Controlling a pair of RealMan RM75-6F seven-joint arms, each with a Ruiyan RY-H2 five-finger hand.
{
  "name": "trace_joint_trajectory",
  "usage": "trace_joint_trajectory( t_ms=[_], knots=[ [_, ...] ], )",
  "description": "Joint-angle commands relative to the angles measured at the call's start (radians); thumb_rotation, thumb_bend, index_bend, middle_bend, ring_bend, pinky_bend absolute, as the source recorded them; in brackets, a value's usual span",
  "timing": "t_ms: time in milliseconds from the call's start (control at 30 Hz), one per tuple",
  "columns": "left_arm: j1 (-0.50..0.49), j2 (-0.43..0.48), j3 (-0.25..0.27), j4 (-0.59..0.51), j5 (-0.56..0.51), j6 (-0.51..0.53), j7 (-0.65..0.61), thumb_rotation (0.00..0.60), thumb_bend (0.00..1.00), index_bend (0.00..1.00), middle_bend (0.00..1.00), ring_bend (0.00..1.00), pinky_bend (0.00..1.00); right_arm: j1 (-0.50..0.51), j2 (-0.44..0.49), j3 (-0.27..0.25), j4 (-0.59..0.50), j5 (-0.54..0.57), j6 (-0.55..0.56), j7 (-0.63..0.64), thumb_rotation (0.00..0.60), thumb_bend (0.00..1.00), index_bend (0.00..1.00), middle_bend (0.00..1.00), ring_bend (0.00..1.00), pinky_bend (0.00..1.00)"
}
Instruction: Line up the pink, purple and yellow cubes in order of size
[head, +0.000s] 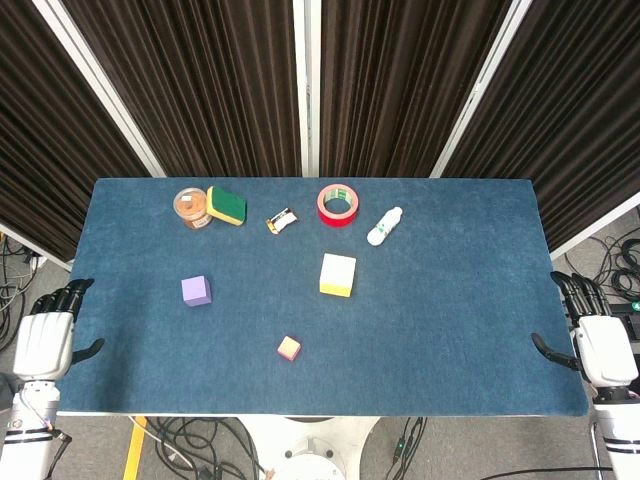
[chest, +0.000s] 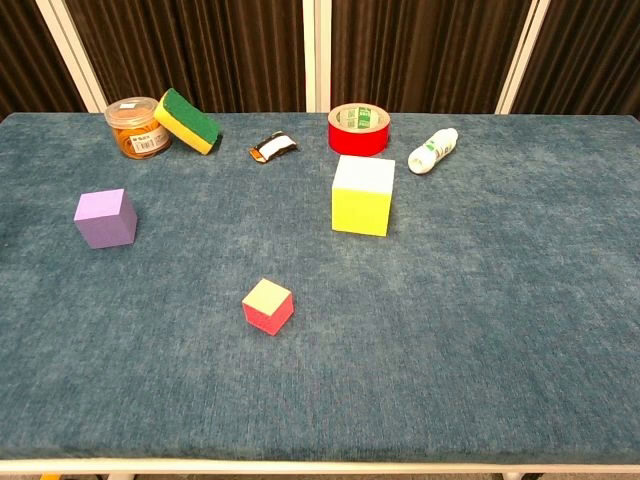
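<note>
Three cubes lie apart on the blue table (head: 450, 330). The large yellow cube (head: 337, 275) (chest: 362, 196) stands near the middle. Left of it is the mid-sized purple cube (head: 196, 291) (chest: 105, 218). The small pink cube (head: 289, 348) (chest: 267, 306) sits nearest the front edge. My left hand (head: 45, 340) hangs off the table's left edge and my right hand (head: 600, 345) off the right edge. Both hold nothing, with fingers apart, and show only in the head view.
Along the far side are an orange-lidded jar (head: 192, 208) (chest: 137, 127), a green and yellow sponge (head: 227, 205) (chest: 187, 121), a small wrapped packet (head: 282, 221) (chest: 273, 148), a red tape roll (head: 338, 204) (chest: 359, 128) and a white bottle (head: 384, 226) (chest: 433, 150) lying down.
</note>
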Motion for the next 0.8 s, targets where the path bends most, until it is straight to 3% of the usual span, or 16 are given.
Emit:
trace_joint_trajectory(
  t_ms=[33, 367, 600, 800],
  knots=[
    [0.000, 0.003, 0.000, -0.003, -0.005, -0.007, -0.001, 0.600, 0.15, 0.19, 0.27, 0.25, 0.27, 0.002, 0.000, -0.003, -0.002, -0.005, -0.004, -0.001, 0.600, 0.16, 0.00, 0.09, 0.00, 0.00],
    [0.002, 0.011, -0.001, -0.010, -0.010, -0.022, -0.017, 0.600, 0.15, 0.19, 0.27, 0.25, 0.27, 0.038, 0.019, -0.016, -0.028, -0.028, -0.069, 0.004, 0.600, 0.16, 0.00, 0.09, 0.00, 0.00],
    [0.004, 0.018, -0.003, -0.016, -0.003, -0.022, -0.029, 0.600, 0.15, 0.19, 0.27, 0.25, 0.27, 0.172, 0.013, -0.001, -0.074, -0.049, -0.251, 0.006, 0.600, 0.12, 0.00, 0.14, 0.00, 0.00],
    [0.005, 0.027, 0.005, -0.018, 0.016, -0.026, -0.042, 0.600, 0.15, 0.19, 0.27, 0.25, 0.27, 0.351, -0.081, 0.067, -0.086, 0.015, -0.470, -0.027, 0.600, 0.09, 0.00, 0.13, 0.00, 0.03]
  ],
)
